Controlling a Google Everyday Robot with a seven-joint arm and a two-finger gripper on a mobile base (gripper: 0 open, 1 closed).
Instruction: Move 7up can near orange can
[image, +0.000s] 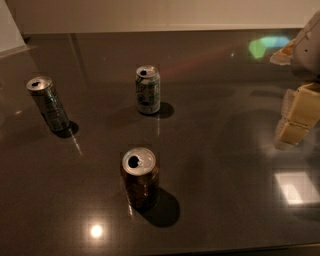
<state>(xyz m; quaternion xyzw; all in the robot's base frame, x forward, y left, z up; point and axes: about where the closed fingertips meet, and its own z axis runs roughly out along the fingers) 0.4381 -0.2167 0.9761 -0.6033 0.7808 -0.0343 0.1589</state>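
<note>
The 7up can (148, 90), pale with green markings and a silver top, stands upright at the back middle of the dark table (225, 150). The orange can (140, 178), dark orange-brown with a shiny top, stands upright in front of it, nearer the front edge. My gripper (296, 117) is at the right edge of the view, with pale blocky fingers above the table. It is well to the right of both cans and touches neither.
A darker grey-silver can (48, 103) stands upright at the left. A pale wall (150, 15) runs along the table's far edge. Bright light reflections lie on the glossy tabletop at the front and right.
</note>
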